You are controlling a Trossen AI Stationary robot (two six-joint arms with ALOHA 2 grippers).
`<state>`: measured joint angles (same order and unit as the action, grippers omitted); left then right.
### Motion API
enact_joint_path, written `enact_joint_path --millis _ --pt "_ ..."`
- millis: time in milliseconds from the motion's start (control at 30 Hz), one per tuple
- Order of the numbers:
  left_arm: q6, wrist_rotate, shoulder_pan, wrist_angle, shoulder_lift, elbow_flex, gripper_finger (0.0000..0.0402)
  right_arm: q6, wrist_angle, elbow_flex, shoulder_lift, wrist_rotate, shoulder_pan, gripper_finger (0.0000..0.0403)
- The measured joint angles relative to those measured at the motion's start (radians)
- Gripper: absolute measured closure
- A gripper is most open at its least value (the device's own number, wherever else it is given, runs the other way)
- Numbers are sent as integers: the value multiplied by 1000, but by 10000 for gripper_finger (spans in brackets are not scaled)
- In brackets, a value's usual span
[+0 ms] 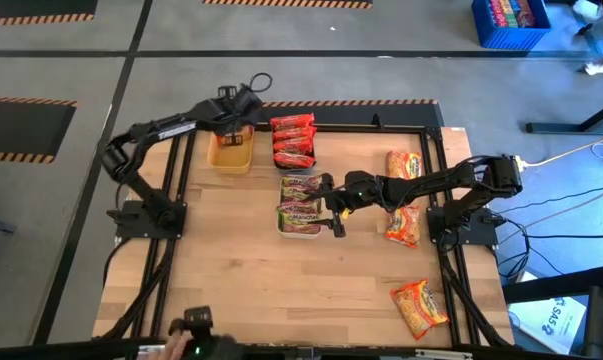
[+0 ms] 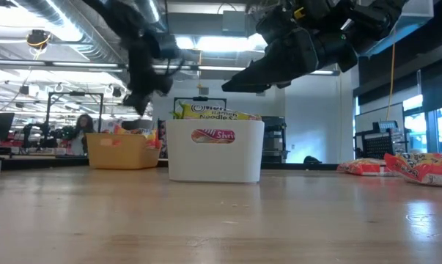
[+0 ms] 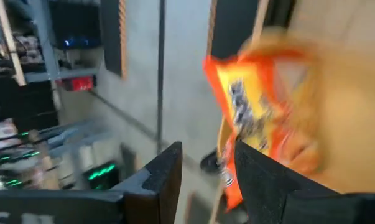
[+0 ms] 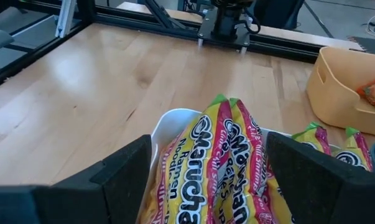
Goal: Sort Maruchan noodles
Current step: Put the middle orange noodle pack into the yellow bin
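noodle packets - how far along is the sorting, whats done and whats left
Done: green-pink packets fill the white tray, red packets are grouped beside the yellow tray. In hand: the left gripper hangs over the yellow tray, an orange packet at its fingers; the right gripper hangs open over the white tray. Left: three orange packets loose on the table's right side.

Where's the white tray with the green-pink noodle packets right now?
In the high view, the white tray sits mid-table, directly under the right gripper, just in front of the red packets.
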<state>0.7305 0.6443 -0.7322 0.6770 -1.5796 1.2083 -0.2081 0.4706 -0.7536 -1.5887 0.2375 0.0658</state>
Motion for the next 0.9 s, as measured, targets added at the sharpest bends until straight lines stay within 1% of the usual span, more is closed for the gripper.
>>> enact_joint_path --millis 100,167,200,267,333,467,533,700,733,800,900 --pt "-161 -119 60 30 93 1 261 12 -4 0 0 0 0 100" --pt "-285 -232 103 54 149 1 261 82 -45 -8 0 29 0 100" --pt "-337 -300 123 78 179 0 261 106 -87 -22 0 40 0 100" --pt "-418 -429 167 86 239 -21 261 129 -193 -52 14 19 0 100" --pt "-463 -497 224 75 298 -61 261 129 -292 -84 35 -10 -17 100" --pt "-548 -498 352 30 401 -178 263 136 -462 -117 93 -74 -57 100" --pt "-606 -496 418 -27 448 -248 264 162 -519 -122 135 -109 -74 100" --pt "-731 -510 587 -155 506 -426 264 284 -684 -122 231 -182 -111 102" --pt "-759 -509 620 -200 508 -455 264 313 -722 -122 252 -197 -119 106" --pt "-808 -505 686 -236 515 -511 264 380 -810 -122 291 -226 -140 122" --pt "-878 -505 786 -323 513 -566 264 483 -950 -122 341 -229 -172 160"
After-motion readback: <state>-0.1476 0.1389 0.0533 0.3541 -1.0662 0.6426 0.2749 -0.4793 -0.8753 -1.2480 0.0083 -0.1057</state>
